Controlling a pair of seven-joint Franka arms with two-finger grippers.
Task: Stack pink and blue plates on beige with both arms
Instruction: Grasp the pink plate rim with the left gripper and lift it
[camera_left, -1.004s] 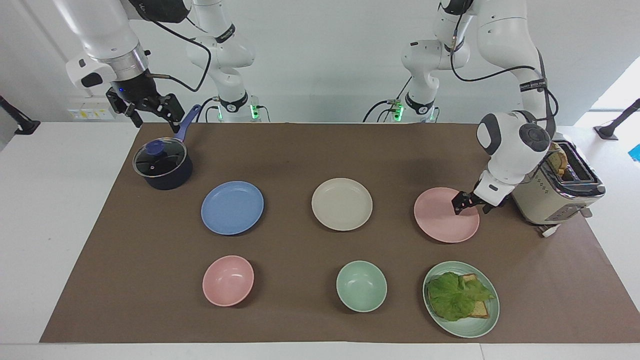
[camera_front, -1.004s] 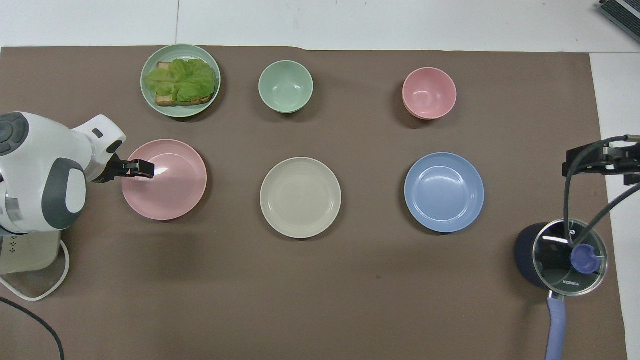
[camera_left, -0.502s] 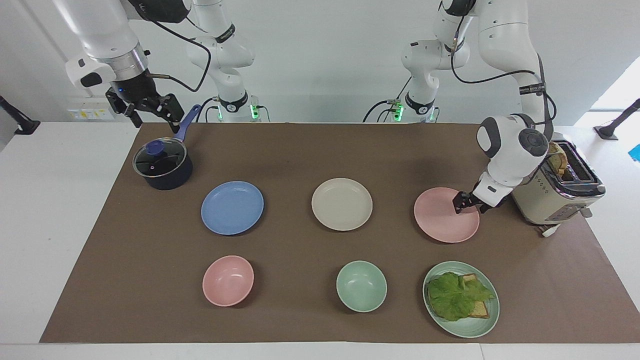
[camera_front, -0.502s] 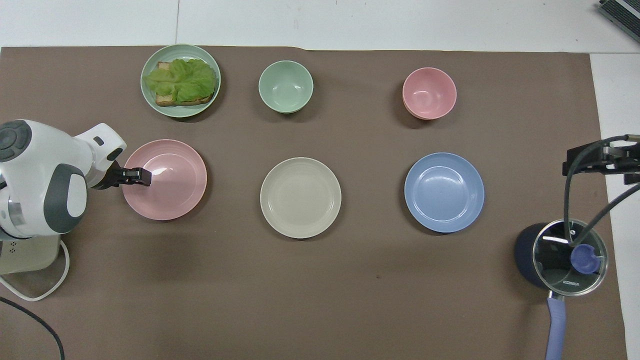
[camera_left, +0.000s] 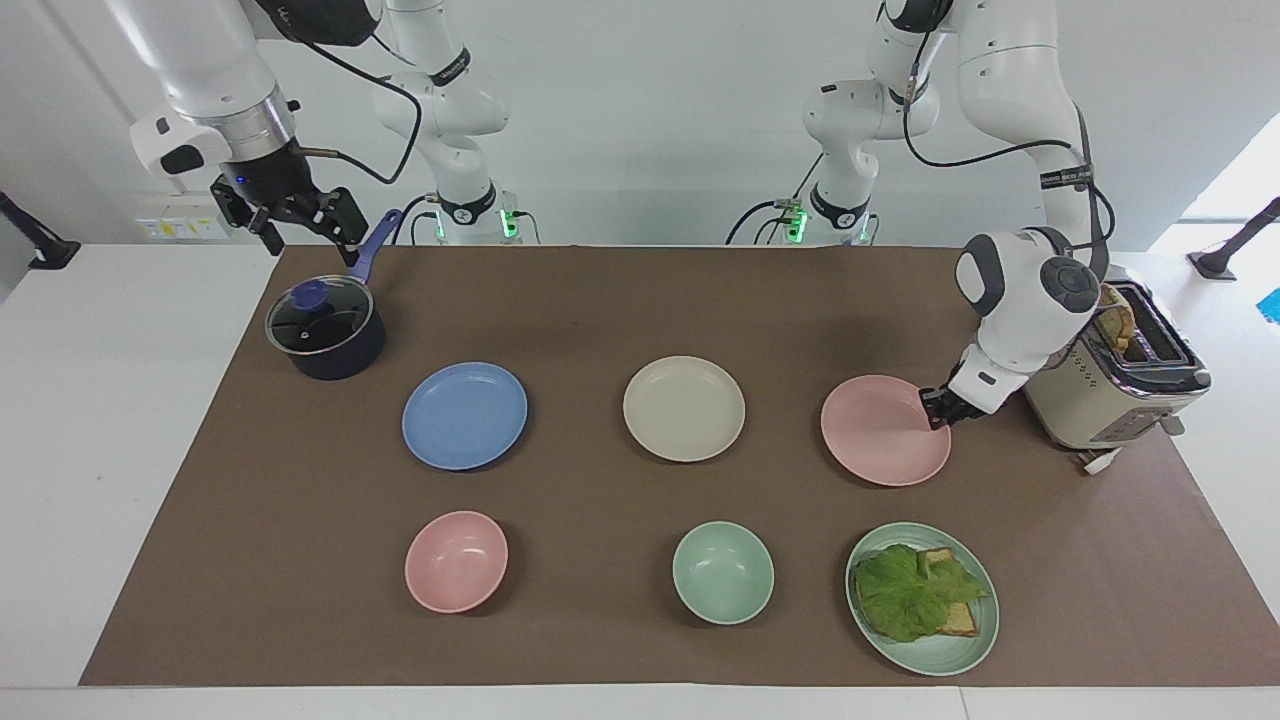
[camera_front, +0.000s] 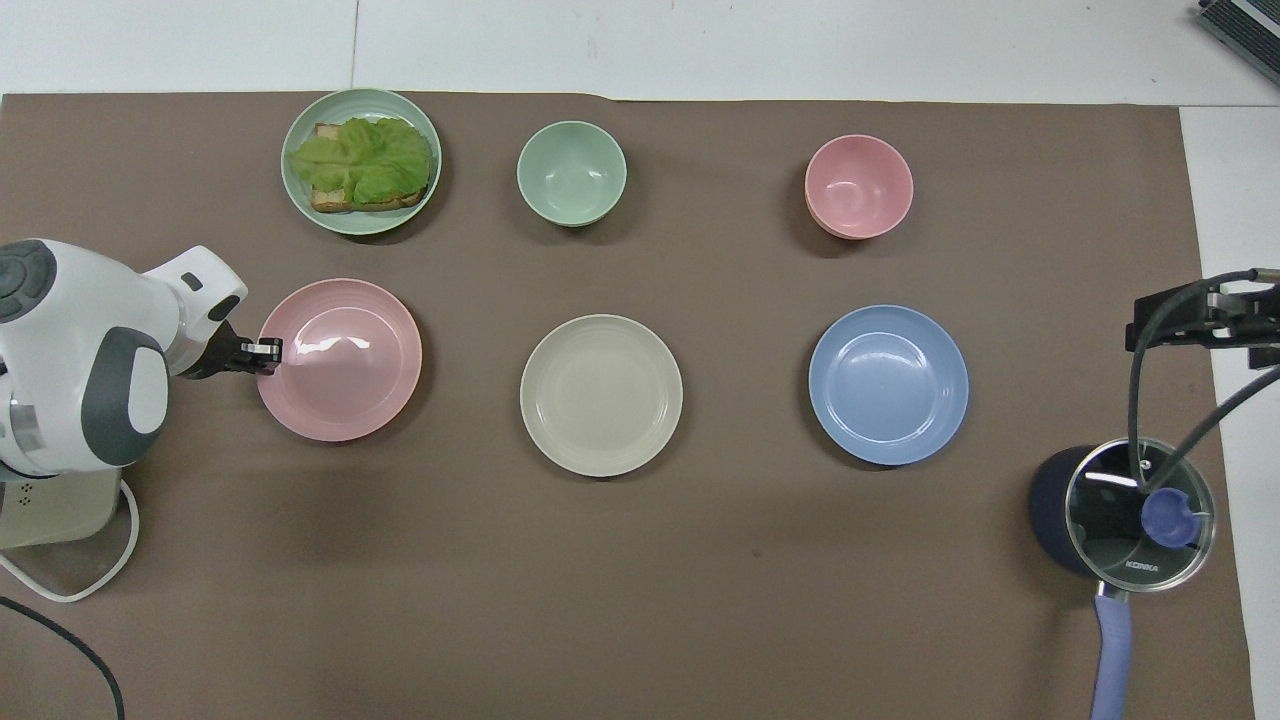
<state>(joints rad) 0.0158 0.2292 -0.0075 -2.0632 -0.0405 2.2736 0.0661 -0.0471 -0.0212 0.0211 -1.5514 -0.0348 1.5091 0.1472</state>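
Hand (camera_left: 938, 415) of our left arm had pinched shut on the pink plate's (camera_left: 880, 432) rim at its toaster-side edge; we saw the beige plate (camera_left: 684, 408) lying beside it toward mid-desk, our right hand (camera_left: 300, 222) waiting open above the saucepan (camera_left: 325, 330).

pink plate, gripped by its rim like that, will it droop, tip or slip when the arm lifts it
The pink plate looks rigid, so it probably won't droop. The left gripper is shut on one edge only, so the unheld side will likely sag. Its smooth surface, with a bright glare spot in the overhead view, suggests it could slip in a thin pinch.
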